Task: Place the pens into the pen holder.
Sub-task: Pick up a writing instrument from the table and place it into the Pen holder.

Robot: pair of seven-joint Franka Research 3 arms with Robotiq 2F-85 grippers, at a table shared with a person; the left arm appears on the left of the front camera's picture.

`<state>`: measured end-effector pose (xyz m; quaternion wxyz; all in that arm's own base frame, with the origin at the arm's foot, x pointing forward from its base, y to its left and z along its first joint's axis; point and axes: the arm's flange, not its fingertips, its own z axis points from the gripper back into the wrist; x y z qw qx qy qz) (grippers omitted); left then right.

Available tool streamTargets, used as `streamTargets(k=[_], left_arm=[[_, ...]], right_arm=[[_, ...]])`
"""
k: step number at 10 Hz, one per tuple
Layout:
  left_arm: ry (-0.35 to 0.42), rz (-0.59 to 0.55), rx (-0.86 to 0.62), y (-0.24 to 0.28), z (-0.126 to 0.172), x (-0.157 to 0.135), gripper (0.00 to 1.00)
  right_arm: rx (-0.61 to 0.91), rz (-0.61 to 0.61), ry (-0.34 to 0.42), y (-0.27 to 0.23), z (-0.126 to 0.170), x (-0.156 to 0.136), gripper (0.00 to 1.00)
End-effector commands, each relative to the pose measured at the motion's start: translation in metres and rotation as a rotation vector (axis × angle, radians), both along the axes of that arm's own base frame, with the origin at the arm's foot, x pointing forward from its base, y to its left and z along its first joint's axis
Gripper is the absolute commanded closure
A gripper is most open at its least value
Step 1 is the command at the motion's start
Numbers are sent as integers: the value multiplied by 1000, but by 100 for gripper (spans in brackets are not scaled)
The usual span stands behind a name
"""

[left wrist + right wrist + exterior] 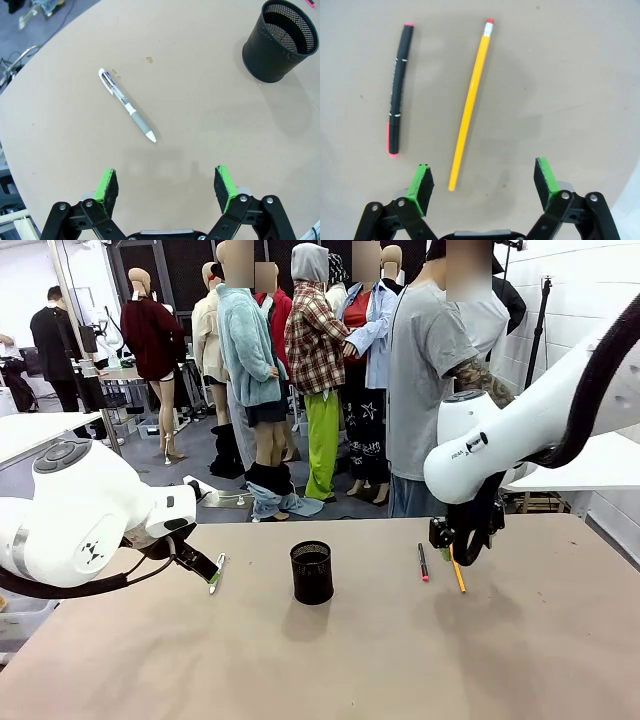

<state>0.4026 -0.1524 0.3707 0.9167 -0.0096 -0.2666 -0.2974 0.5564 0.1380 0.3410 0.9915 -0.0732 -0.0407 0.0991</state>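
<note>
- Left gripper (166, 186) wide open and empty; white pen (127, 105) lies ahead of it.
- Right gripper (485, 185) open over yellow pencil (470, 102), dark pen (398, 87) beside.
- We'd centre jaws across the pencil's middle; pen holder (312, 573) stands mid-table.

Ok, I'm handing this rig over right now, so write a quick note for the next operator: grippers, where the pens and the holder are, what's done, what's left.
Left gripper: open, empty, hovering over the table just short of the white pen, which lies flat, well apart from the pen holder.
Right gripper: open, empty, above the near end of the yellow pencil. The black marker lies beside the pencil, not touching it.
Pen holder: upright mid-table, nothing sticking out of it.
Done: no pen placed.
Left: pick up the white pen, pencil and marker and drop each into the holder.
</note>
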Motion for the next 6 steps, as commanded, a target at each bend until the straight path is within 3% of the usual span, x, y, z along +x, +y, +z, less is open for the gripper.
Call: streamTargets(k=[1, 6], left_arm=[[0, 3, -2, 2, 0, 0, 0], [0, 3, -2, 2, 0, 0, 0]], right_arm=[[13, -23, 47, 17, -4, 15, 0], [60, -105, 68, 9, -29, 28, 0]])
